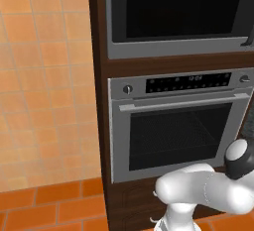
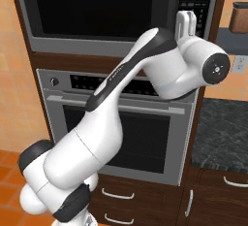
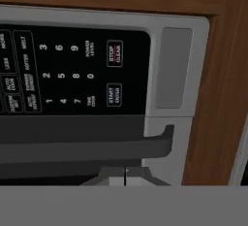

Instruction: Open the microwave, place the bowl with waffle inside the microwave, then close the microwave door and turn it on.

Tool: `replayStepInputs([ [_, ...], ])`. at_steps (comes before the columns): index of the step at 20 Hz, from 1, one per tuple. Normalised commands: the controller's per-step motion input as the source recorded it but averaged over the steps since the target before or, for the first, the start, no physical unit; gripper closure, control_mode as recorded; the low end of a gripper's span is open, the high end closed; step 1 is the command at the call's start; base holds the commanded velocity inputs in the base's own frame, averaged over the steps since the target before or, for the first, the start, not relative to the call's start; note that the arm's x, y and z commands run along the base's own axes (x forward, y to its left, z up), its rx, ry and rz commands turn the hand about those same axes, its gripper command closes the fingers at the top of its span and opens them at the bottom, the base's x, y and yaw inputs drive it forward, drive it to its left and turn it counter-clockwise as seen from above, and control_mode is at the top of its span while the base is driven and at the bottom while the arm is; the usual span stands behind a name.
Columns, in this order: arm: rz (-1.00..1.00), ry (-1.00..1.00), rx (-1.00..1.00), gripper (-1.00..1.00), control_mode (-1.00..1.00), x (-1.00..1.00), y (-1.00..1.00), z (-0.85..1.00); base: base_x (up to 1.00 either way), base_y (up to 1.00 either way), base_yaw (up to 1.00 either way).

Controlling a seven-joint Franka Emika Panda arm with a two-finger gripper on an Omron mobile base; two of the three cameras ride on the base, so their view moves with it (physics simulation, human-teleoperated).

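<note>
Gripper point(image 2: 186, 20) fully closed and empty, we hover at the microwave point(image 1: 173, 17) control panel point(image 3: 72, 72), right edge of the wood cabinet. We judge the start button point(image 3: 114, 94) stiff; press its centre squarely.

A tall dark wood cabinet point(image 1: 101, 126) stands on the orange tile floor point(image 1: 44, 205) and holds two things, one over the other. The microwave point(image 2: 111, 14) with its black front sits up high. The silver oven point(image 2: 145, 137) sits just below it. At the bottom are drawers point(image 2: 118, 198) with silver handles. To the right is a dark speckled bench point(image 2: 220, 133), and a shelf point(image 2: 232, 38) higher up carries a brown jar point(image 2: 239, 17).
</note>
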Motion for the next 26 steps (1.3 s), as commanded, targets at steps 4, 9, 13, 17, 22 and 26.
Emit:
replayStepInputs([
  [4, 0.00, -0.13, 0.00, 1.00, -1.00, 0.47, -0.28, -0.04, 0.00, 0.00, 0.00],
  [9, 0.00, -0.10, 0.00, 1.00, -1.00, 0.46, -0.14, 0.00, 0.00, 0.00, 0.00],
  [13, 0.00, -0.01, 0.00, 1.00, -1.00, 0.41, -0.10, 0.00, 0.00, 0.00, 0.00],
  [17, 0.00, 0.00, 0.00, 1.00, -1.00, 0.51, -0.26, 0.00, 0.00, 0.00, 0.00],
  [22, 0.00, -0.03, 0.00, 1.00, -1.00, 0.56, -0.25, 0.00, 0.00, 0.00, 0.00],
  [26, 0.00, -0.04, 0.00, 1.00, -1.00, 0.28, -0.16, 0.00, 0.00, 0.00, 0.00],
])
